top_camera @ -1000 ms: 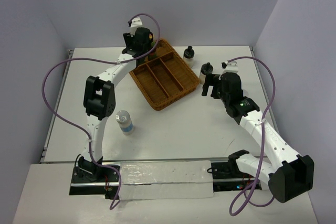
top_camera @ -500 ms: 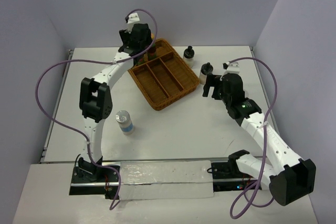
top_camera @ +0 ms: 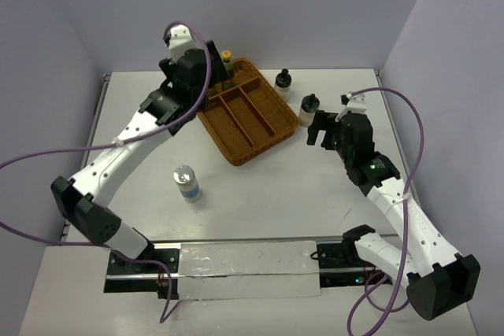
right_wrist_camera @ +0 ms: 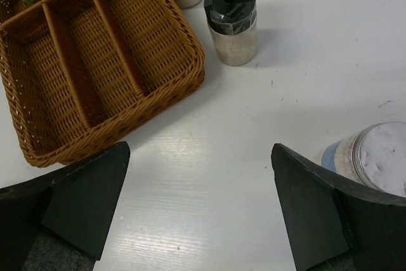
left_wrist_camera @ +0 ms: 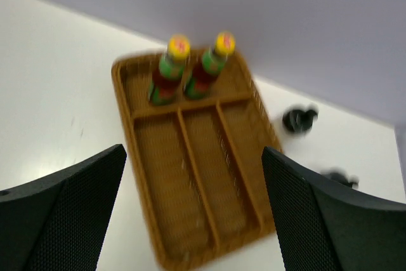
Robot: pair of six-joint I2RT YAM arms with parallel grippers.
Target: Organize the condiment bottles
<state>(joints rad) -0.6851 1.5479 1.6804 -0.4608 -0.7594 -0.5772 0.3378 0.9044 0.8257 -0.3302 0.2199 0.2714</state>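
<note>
"Left claw is gaping wide and gripping nothing. It is hovering high over the basket, looking down into it."

"And the right one?"

"Right claw is spreading just as wide, holding nothing, and hanging well above the table just off the basket's corner."

"Where are the bottles sitting?"

"First yellow-cap and second yellow-cap are standing upright, side by side and close together, in the cross compartment at the basket's far end. That view is blurring, so I cannot tell whether they are touching."

"And the black ones?"

"Near black-cap is standing on the table just beside the basket's corner, ahead of my right fingers and not between them. Far black-cap is standing beyond it, near the basket's rim."

"Any blue labels?"

"Lone blue-label is standing on the table, well apart from the basket, on my left arm's side. Second blue-label is peeking out just beside one right finger at the wrist view's edge — whether it is touching that finger I cannot tell."
</note>
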